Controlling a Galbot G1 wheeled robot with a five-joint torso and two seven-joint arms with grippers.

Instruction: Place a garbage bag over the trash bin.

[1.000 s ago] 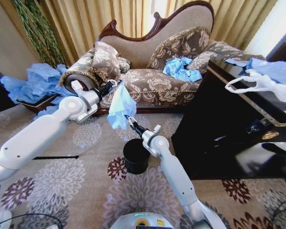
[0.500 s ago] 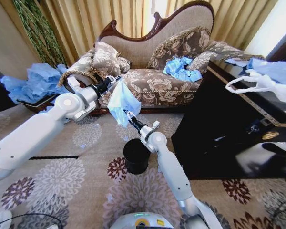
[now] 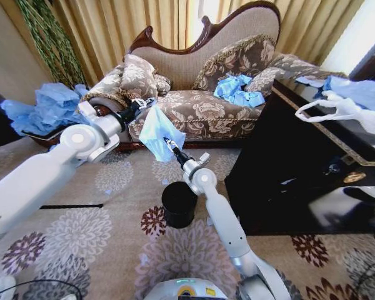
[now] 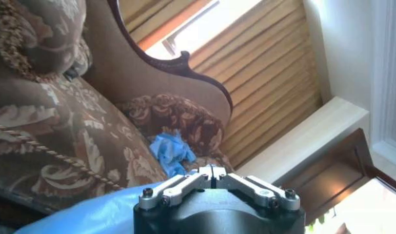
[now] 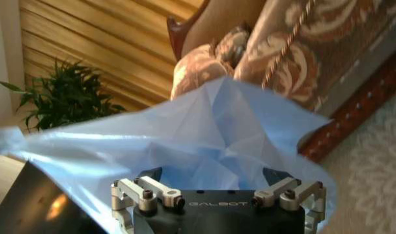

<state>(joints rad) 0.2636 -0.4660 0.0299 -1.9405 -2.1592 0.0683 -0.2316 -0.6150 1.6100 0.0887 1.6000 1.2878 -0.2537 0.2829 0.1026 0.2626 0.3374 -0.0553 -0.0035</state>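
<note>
One gripper pinches the garbage bag (image 3: 157, 132) in the air above the trash bin (image 3: 179, 204): the left gripper (image 3: 146, 104) at its top corner, the right gripper (image 3: 167, 143) open lower down. The thin plastic could slip or tear. The sofa (image 3: 200, 106) sits close behind.

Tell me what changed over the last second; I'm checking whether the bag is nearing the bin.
Both grippers moved with the garbage bag slightly up and away toward the sofa: the left gripper stays shut on its top edge, the right gripper stays open at its lower part. The bag still hangs above and behind the trash bin, not over it. The bin, sofa and heaped blue bags stayed put.
</note>
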